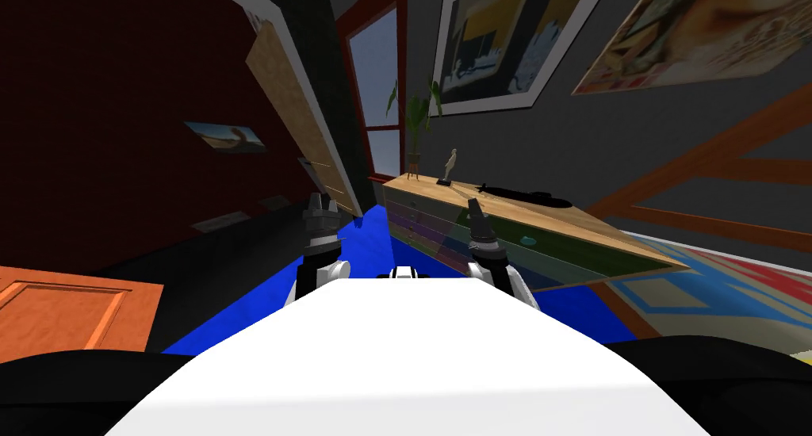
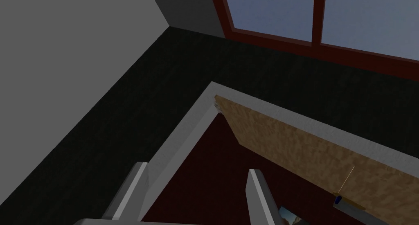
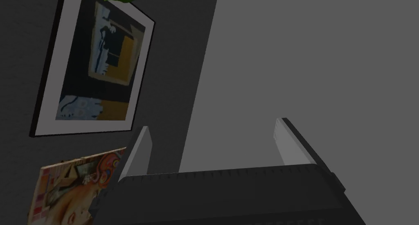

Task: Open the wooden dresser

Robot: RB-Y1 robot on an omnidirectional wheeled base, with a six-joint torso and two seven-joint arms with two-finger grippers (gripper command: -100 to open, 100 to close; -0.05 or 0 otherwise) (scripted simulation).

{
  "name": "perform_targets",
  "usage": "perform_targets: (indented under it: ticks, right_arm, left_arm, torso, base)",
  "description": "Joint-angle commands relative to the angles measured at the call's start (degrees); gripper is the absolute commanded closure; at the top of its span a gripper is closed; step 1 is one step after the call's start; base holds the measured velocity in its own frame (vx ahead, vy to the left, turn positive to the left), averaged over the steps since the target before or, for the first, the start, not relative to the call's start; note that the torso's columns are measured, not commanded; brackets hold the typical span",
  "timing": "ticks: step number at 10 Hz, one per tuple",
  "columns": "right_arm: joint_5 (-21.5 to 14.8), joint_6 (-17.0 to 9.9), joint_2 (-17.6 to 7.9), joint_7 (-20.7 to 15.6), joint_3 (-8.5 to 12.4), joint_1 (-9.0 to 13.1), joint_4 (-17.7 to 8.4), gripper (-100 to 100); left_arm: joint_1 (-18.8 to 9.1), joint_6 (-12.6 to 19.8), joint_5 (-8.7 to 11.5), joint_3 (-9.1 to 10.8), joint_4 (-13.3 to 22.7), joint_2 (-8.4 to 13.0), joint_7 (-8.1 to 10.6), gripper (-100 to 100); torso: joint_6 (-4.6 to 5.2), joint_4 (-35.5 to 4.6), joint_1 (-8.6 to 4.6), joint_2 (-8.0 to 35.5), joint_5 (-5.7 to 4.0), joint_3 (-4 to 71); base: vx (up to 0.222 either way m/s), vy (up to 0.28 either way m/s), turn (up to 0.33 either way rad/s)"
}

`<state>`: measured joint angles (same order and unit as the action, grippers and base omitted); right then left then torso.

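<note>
The dresser (image 1: 444, 237) stands ahead and slightly right, along the grey wall. It has a light wooden top (image 1: 555, 221) and a dim front with several drawers. Both arms are raised in front of my chest, short of the dresser and touching nothing. My left gripper (image 1: 321, 203) is to the left of the dresser's near corner. In the left wrist view the left gripper (image 2: 196, 181) is open and holds nothing. My right gripper (image 1: 474, 211) hangs before the dresser's front. In the right wrist view the right gripper (image 3: 212, 145) is also open and holds nothing.
On the dresser top stand a potted plant (image 1: 415, 122), a pale statuette (image 1: 450, 166) and a flat black object (image 1: 519, 194). A light wooden door (image 1: 297, 114) stands open at the left. An orange panel (image 1: 71, 312) lies low left, and a bed with a patterned cover stands right.
</note>
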<state>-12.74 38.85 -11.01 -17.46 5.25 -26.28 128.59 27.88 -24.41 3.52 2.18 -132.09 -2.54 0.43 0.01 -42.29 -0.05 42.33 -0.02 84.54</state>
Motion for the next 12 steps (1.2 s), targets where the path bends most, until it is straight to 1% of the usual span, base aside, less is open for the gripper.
perform_targets:
  ticks: [1,2,3,4,5,6,7,8,9,10,11,12]
  right_arm:
    - [-2.86,0.35,-1.08,-4.06,0.88,0.38,-1.07,-100]
    - [-2.86,0.35,-1.08,-4.5,0.88,0.38,-1.07,-100]
    - [-4.95,0.72,-1.61,-6.76,1.45,0.71,-2.04,-100]
    - [-4.95,0.72,-1.61,-7.39,1.45,0.71,-2.04,-100]
    - [-7.1,1.13,-2.05,-9.44,2.06,1.05,-3.06,-100]
    - [-7.1,1.13,-2.05,-10.39,2.06,1.05,-3.06,-100]
    - [-9.31,1.57,-2.41,-12.38,2.72,1.39,-4.14,-100]
    - [-9.31,1.57,-2.41,-13.47,2.72,1.39,-4.14,-100]
    - [-11.56,2.05,-2.7,-15.39,3.41,1.73,-5.27,-100]
    - [-11.56,2.05,-2.7,-16.6,3.41,1.73,-5.27,-100]
    - [-13.82,2.55,-2.93,-18.36,4.15,2.07,-6.47,-100]
    - [-13.82,2.55,-2.93,-19.75,4.15,2.07,-6.47,-100]
  left_arm:
    - [-0.01,0.0,0.0,0.0,0.0,0.0,0.0,0]
    - [0.0,0.0,0.0,0.0,0.0,0.0,0.0,0]
    - [-0.01,0.0,0.0,0.0,0.0,0.0,0.0,0]
    - [0.0,0.0,0.0,0.0,0.0,0.0,0.0,0]
    - [-0.01,0.0,0.0,0.0,0.0,0.0,0.0,0]
    - [0.0,0.0,0.0,0.0,0.0,0.0,0.0,0]
    - [-0.01,0.0,0.0,0.0,0.0,0.0,0.0,0]
    - [0.0,0.0,0.0,0.0,0.0,0.0,0.0,0]
    - [-0.01,0.0,0.0,0.0,0.0,0.0,0.0,0]
    - [0.0,0.0,0.0,0.0,0.0,0.0,0.0,0]
    - [-0.01,0.0,0.0,0.0,0.0,0.0,0.0,0]
    - [0.0,0.0,0.0,0.0,0.0,0.0,0.0,0]
  torso:
    - [-0.02,-0.02,0.0,0.07,0.01,-0.04]
    - [0.01,0.0,0.06,-0.02,0.02,0.0]
    - [-0.03,0.02,0.06,-0.06,0.02,0.04]
    - [0.0,0.05,0.11,-0.21,0.03,0.12]
    - [-0.02,0.03,0.04,-0.07,0.02,0.06]
    - [0.01,0.0,0.04,0.0,0.01,0.0]
    - [-0.03,-0.01,0.04,0.02,0.02,-0.01]
    - [0.0,0.02,0.11,-0.1,0.03,0.05]
    - [-0.03,0.02,0.04,-0.06,0.02,0.05]
    - [0.0,0.02,0.05,-0.06,0.02,0.04]
    - [-0.02,0.0,0.01,0.01,0.01,0.0]
    - [0.01,0.01,0.07,-0.04,0.02,0.02]
  base:
    - [0.086,0.09,-0.177]
    - [0.088,0.091,-0.096]
    - [0.133,0.108,-0.152]
    - [0.1,0.096,-0.093]
    - [0.089,0.1,-0.187]
    - [0.088,0.102,-0.113]
    - [0.121,0.123,-0.195]
    - [0.105,0.112,-0.102]
    - [0.105,0.117,-0.155]
    - [0.086,0.108,-0.105]
    - [0.101,0.124,-0.183]
    - [0.083,0.097,-0.112]
